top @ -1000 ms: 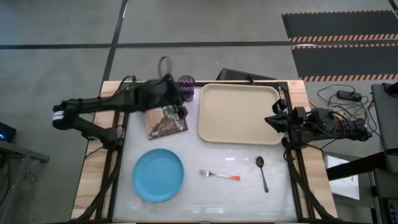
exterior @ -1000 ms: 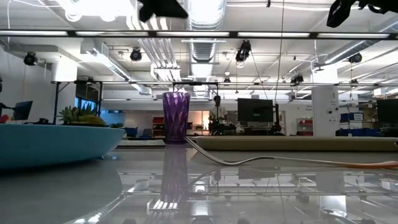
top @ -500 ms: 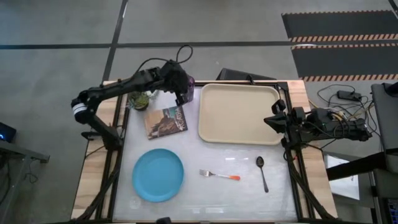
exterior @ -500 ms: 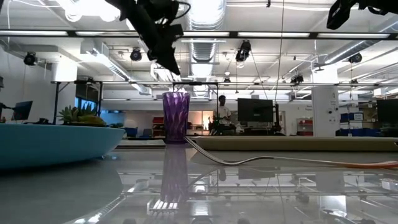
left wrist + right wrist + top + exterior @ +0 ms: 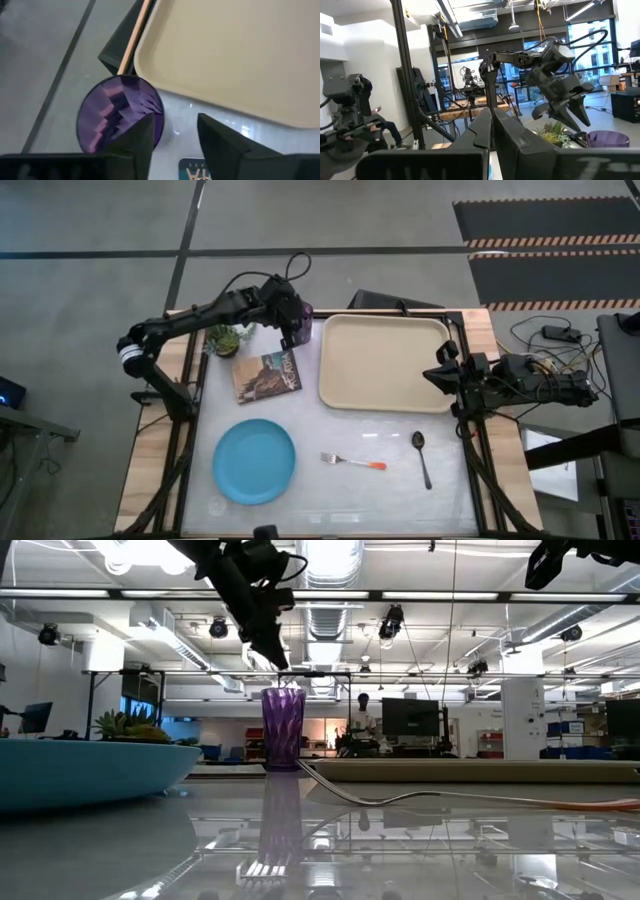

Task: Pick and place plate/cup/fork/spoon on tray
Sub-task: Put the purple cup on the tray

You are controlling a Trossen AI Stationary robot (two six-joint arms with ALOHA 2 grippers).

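Purple and ribbed, the cup [image 5: 300, 318] is seen standing upright on the counter [image 5: 330, 495] directly below the left gripper [image 5: 291, 332], whose fingers are spread apart and poised just above the rim without visibly touching it. In the left wrist view the cup [image 5: 120, 114] shows partly beside one finger [image 5: 134, 145], with the gap between the fingers lying a little off the cup. Just to that gripper's left a small potted plant [image 5: 226, 338] is seen, and near it, toward the counter's front, a picture book [image 5: 267, 374]. Well in front of the gripper lies the light-blue plate [image 5: 255, 461]. Just to the gripper's right, the beige tray [image 5: 384, 362] is found lying flat, nothing resting in it. The fork [image 5: 353, 461] with its orange tip and the dark spoon [image 5: 422, 455] lie on the counter in front of the tray, apart from each other. At the counter's right edge the right gripper [image 5: 440, 373] is held above the tray's right rim; its fingers appear to be pressed together, though the wrist view shows them only at close range.
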